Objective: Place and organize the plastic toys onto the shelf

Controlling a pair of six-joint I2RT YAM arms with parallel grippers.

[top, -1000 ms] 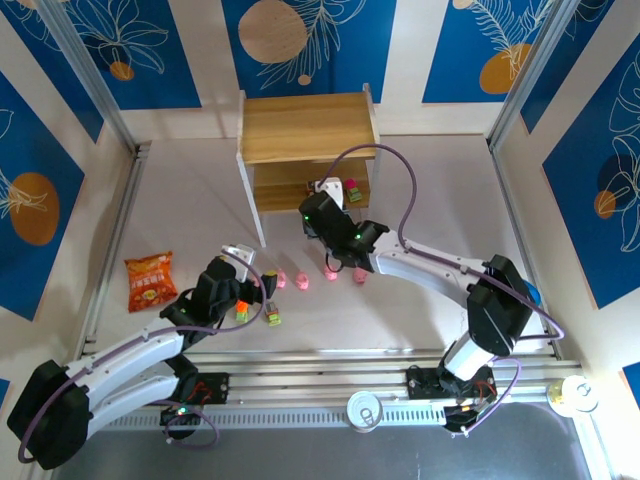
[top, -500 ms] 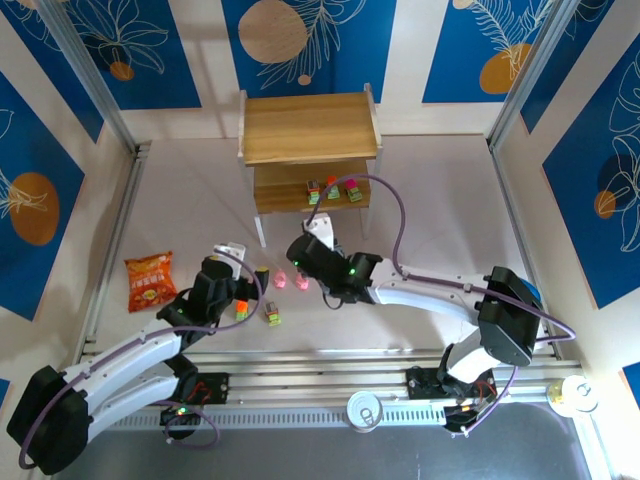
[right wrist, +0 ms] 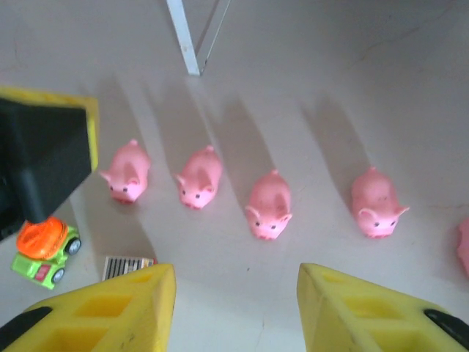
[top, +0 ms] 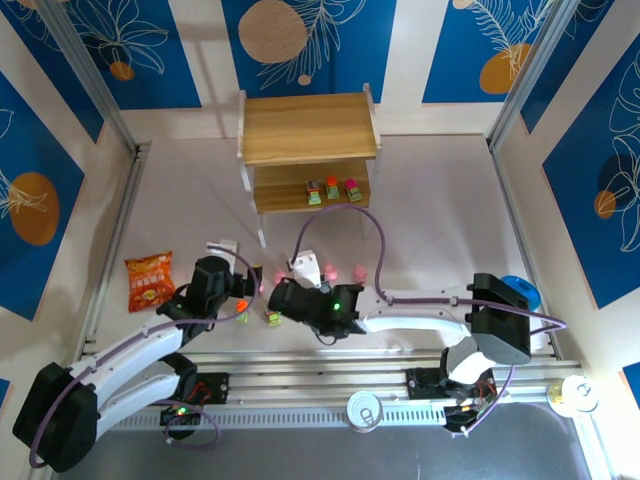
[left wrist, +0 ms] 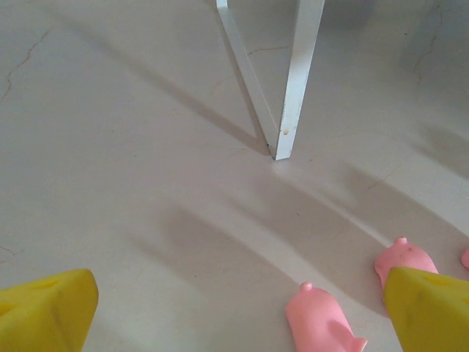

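The shelf [top: 308,128] stands at the back, with three blocky plastic toys [top: 333,189] on its lower tier. Several pink pigs [right wrist: 268,204] stand in a row on the floor ahead of my right gripper [right wrist: 236,308], which is open and empty. In the top view two of these pigs [top: 344,271] show beside the right arm. A blocky toy with an orange top [right wrist: 45,249] lies to the left, under the left gripper's finger [right wrist: 44,158]. My left gripper [left wrist: 238,323] is open and empty, with two pigs [left wrist: 325,319] by its right finger and the shelf's white leg [left wrist: 293,95] ahead. Both grippers [top: 240,292] [top: 275,297] hover close together.
An orange snack bag [top: 150,280] lies at the left. A blue bowl [top: 520,290] sits at the right behind the right arm's elbow. Another blocky toy [top: 271,318] lies near the front rail. Patterned walls close in the table on three sides.
My right gripper has drawn back from the shelf's lower tier, leaving three blocky toys there, and come down near-left over the row of pigs. The left arm has hardly moved.
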